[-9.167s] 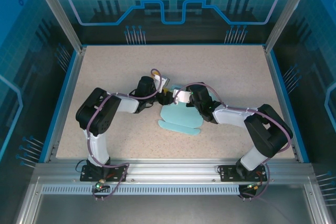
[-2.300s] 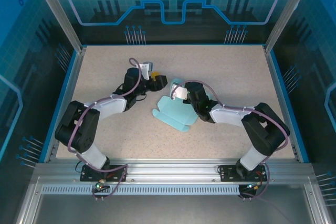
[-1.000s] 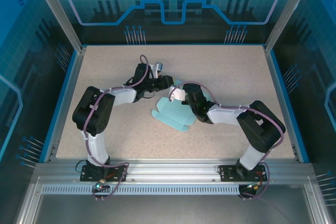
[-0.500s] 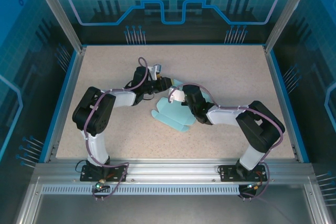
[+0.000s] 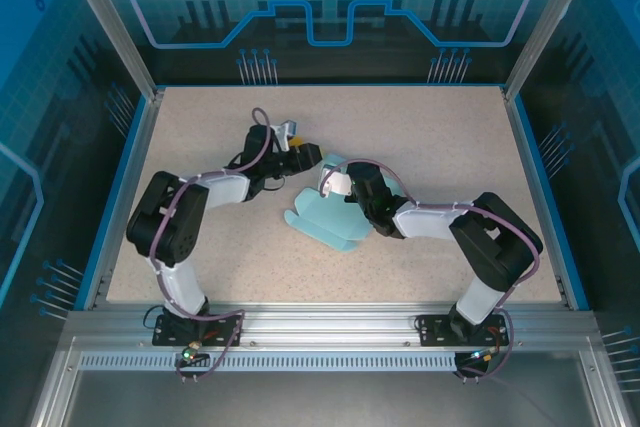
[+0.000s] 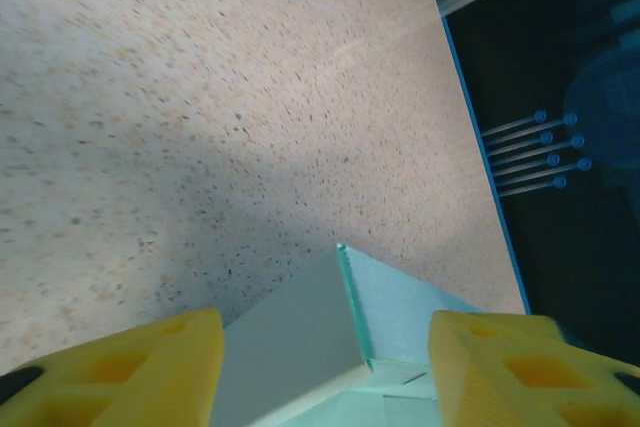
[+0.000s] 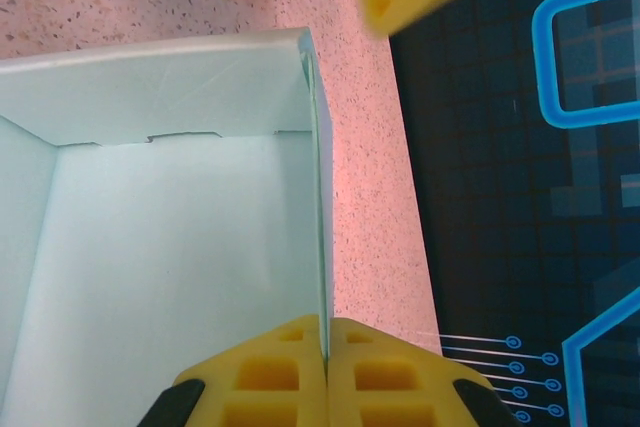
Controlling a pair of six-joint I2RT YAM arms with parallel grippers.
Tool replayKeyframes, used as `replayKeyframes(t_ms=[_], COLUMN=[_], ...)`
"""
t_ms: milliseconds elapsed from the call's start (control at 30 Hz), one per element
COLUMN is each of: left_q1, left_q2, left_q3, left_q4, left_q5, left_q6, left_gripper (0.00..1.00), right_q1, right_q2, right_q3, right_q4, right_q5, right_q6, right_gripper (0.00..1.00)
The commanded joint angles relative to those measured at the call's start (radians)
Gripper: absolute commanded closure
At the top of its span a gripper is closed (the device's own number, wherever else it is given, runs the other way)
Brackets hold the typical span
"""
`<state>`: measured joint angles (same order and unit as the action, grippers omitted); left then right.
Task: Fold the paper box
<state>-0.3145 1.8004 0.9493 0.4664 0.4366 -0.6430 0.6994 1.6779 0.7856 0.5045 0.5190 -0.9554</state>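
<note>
The paper box [image 5: 322,219] is light blue card, partly folded, lying mid-table with rounded flaps spread toward the front. My right gripper [image 5: 333,179] is at its far end. In the right wrist view the right gripper [image 7: 325,352] is shut on the thin upright side wall of the paper box [image 7: 170,247], whose open inside faces the camera. My left gripper [image 5: 312,157] sits just left of that end. In the left wrist view its yellow fingers [image 6: 130,372] stand open on either side of a raised corner of the box [image 6: 300,337], not touching it.
The speckled beige table [image 5: 450,147] has a blue raised rim [image 5: 530,177] and dark enclosure walls beyond. In the left wrist view the table's edge [image 6: 478,147] runs close by. Both forearms lie low over the table near the box.
My left gripper has drawn back a little to the left, away from the box's corner. The right gripper has kept its hold on the wall; the box shifted slightly.
</note>
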Motion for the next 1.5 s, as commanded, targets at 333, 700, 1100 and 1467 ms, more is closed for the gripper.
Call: replayKeyframes(t_ms=[333,700,1100,1467], left_q1=[0.006,-0.106,-0.170,-0.181], left_q2=[-0.132,-0.063,-0.007,-0.004], left_q3=[-0.176,-0.105,-0.021,-0.024], left_q4=[0.067,-0.020,-0.058,-0.028], left_q5=[-0.047,-0.180,-0.307,-0.319], left_q6=[0.363,0.569,0.661,0.664], left_gripper=[0.36,0.36,0.56,0.77], right_q1=[-0.044,-0.076,-0.081,-0.084], right_q2=[-0.103,-0.153,-0.156,-0.151], right_q3=[0.007,0.005,-0.001,0.002], right_q4=[-0.104,-0.134,-0.133,-0.133], right_q5=[-0.157,-0.220,-0.232,-0.234], right_q6=[0.140,0.198,0.219,0.227], right_gripper=[1.00,1.00,1.00,1.00])
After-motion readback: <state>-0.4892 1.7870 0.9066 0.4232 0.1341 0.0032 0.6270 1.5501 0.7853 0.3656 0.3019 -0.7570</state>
